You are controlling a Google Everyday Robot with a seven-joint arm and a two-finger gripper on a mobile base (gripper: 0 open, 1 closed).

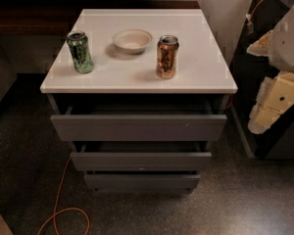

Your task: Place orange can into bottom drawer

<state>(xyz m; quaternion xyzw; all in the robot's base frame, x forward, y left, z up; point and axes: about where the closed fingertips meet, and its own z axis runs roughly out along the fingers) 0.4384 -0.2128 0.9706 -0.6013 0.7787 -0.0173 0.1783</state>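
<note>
Here's the orange can (167,57), standing upright on the white cabinet top (206,80), right of centre in the frame and touched by nothing. Just to its upper left sits a shallow pale bowl (132,40), and further left a green can (80,52) stands upright too, well apart from the orange one. Below the top, three dark grey drawers step down. The top drawer (137,127) is pulled out, the middle drawer (139,160) is out a little, and the bottom drawer (142,181), the narrowest, sits lowest with only its front on show. The gripper (272,104) is at the right edge of the frame, cream-coloured, off the cabinet's side and well apart from the can, holding nothing. It is open. An orange cable (63,190) trails across the speckled floor at lower left.
</note>
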